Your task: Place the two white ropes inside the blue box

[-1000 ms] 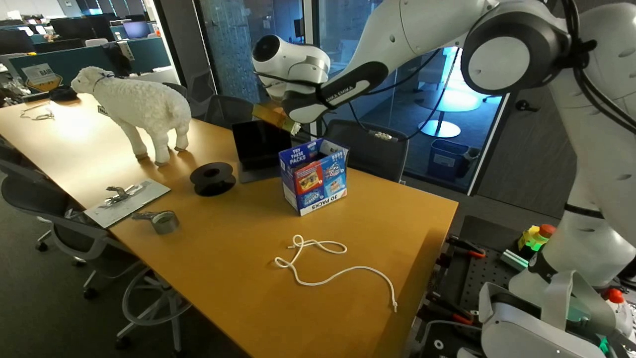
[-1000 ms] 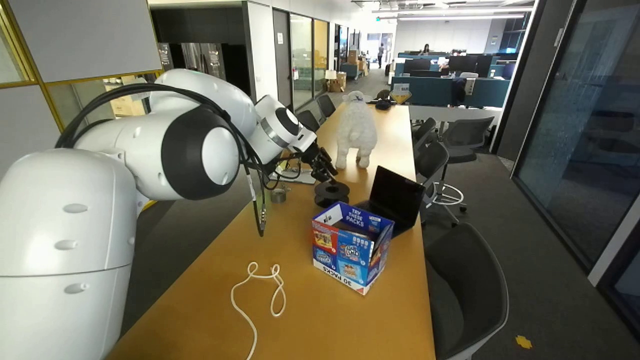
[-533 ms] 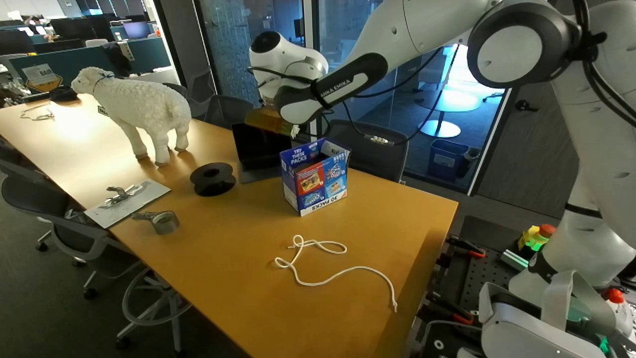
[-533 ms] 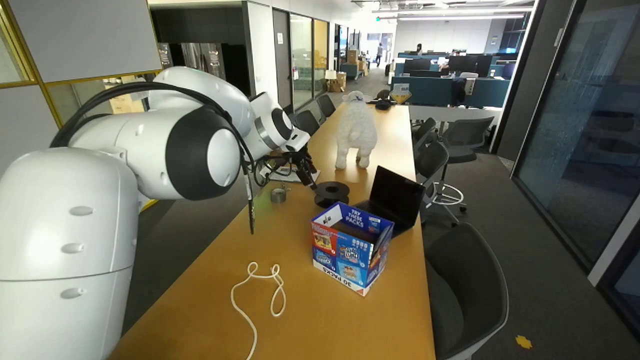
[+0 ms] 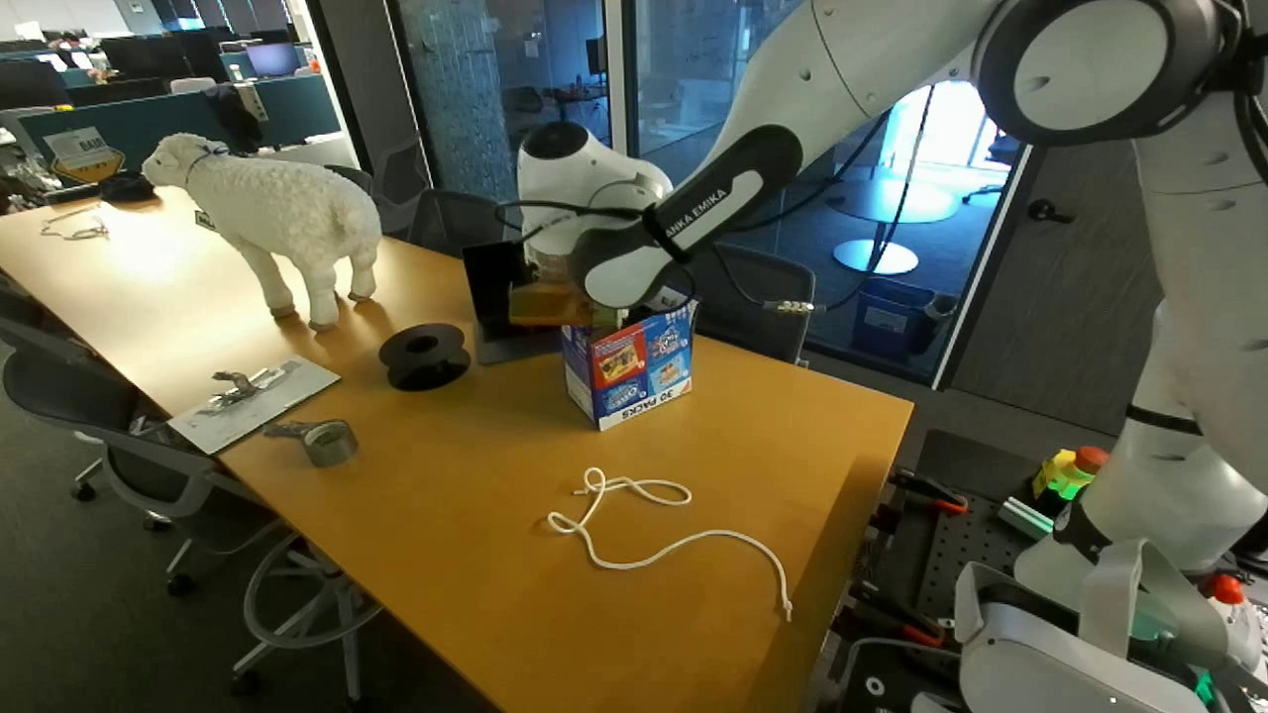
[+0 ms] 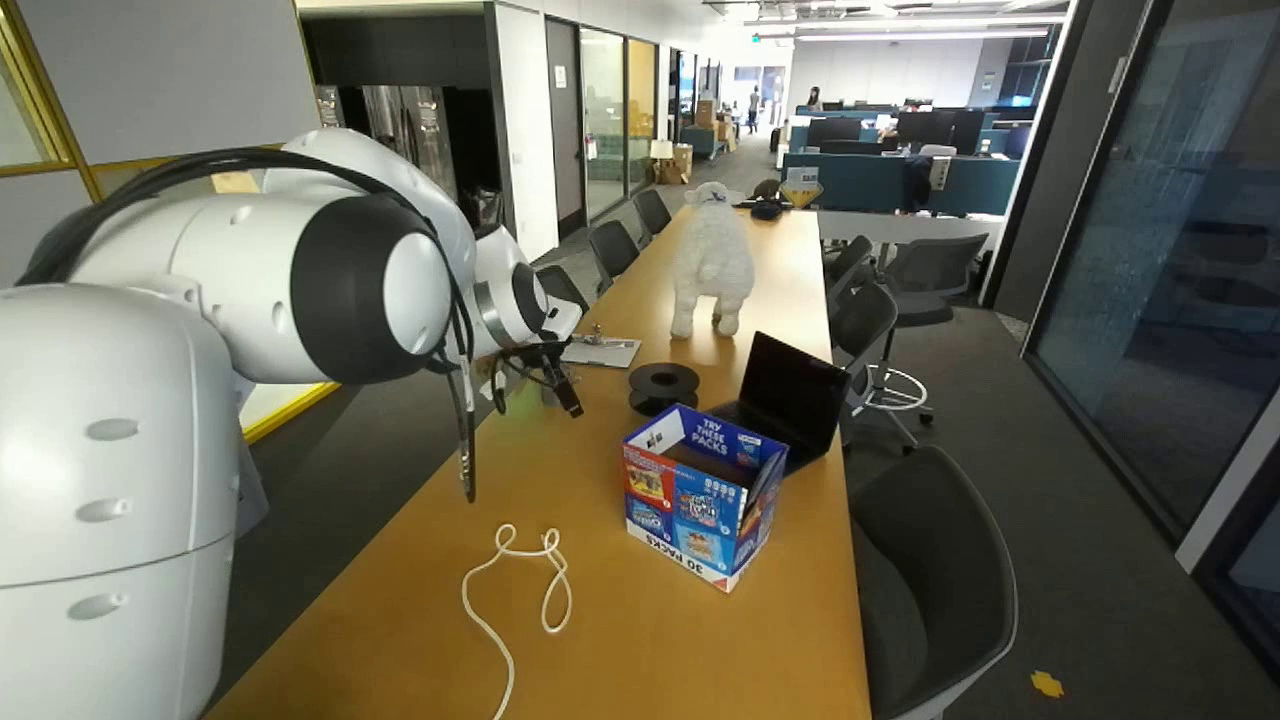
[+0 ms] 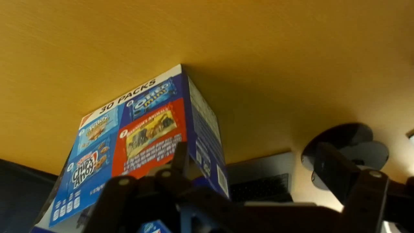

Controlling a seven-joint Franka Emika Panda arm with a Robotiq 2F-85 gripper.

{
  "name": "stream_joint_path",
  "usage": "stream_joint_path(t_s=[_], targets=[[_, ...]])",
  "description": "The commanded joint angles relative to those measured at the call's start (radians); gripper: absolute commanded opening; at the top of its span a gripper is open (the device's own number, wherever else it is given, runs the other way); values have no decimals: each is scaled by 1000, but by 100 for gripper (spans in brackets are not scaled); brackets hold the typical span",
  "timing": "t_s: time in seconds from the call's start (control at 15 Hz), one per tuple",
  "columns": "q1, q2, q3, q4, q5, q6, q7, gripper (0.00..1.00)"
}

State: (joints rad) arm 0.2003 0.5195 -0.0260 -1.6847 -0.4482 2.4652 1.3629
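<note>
Wrist view: gripper (image 7: 253, 157) apparently near box (image 7: 147, 129)

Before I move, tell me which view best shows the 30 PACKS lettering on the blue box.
The wrist view: there the lettering on the blue box is large and right way up, though tilted. Both exterior views show it, but small and upside down.

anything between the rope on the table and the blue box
Nothing visible lies between the white rope and the blue box, though the box's upright printed side faces the rope, which probably needs lifting over that wall.
</note>
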Motion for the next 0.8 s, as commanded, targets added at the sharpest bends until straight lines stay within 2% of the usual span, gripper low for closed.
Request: stream_joint_path(t_s=[0.0,0.33,0.4,0.47,0.73], targets=[[3,-13,3,-166,14,188,-148,100],[-20,71,3,-261,49,419,-424,100],[-83,96,62,-261,3,439,-454,100],[-65,115,39,-270,61,472,-555,100],[-115,178,84,-295,106,558,-826,100]])
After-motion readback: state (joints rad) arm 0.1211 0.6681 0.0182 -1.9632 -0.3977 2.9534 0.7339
